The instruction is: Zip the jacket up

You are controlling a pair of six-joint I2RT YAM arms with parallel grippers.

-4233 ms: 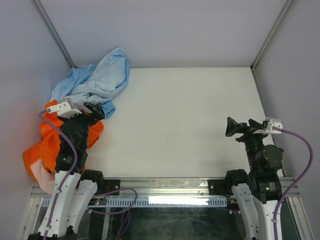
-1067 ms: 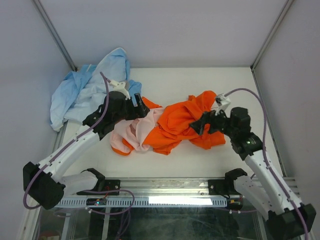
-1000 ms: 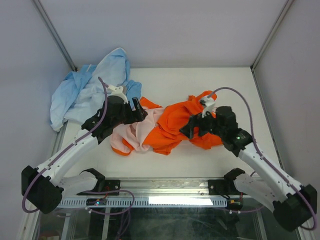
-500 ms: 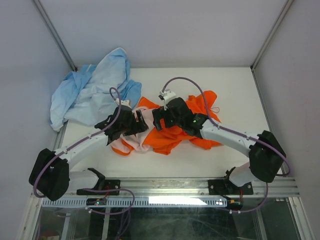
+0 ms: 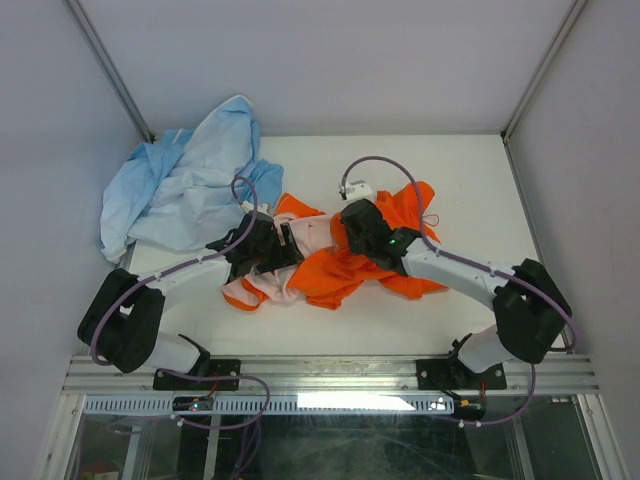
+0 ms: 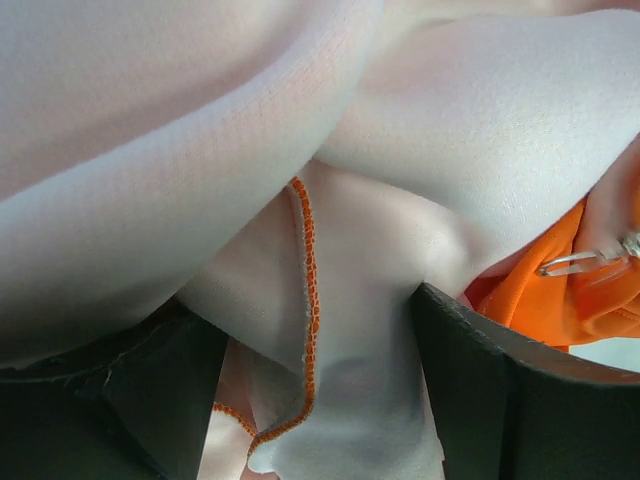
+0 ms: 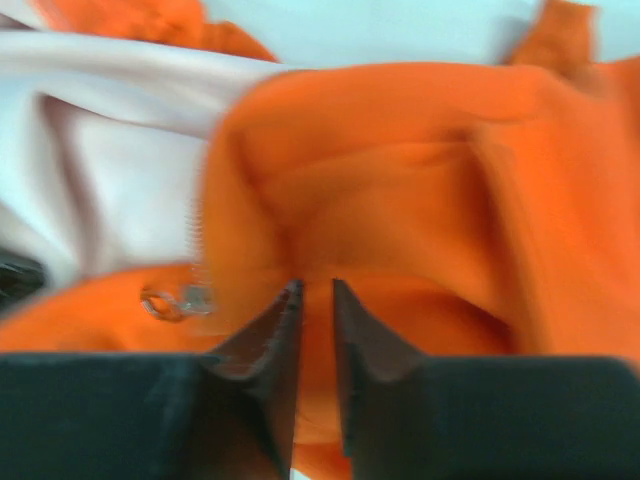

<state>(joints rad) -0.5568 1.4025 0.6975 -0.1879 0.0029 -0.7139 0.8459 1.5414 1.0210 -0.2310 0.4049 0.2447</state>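
The top external view looks down from above and behind the arm bases at the near edge, taking in the whole worktop (image 5: 400,170) out to its far corners. Each wrist view sits very close behind its own jaws, facing the jacket (image 5: 340,275) at mid-worktop; the right one is blurred. All three views share that jacket.
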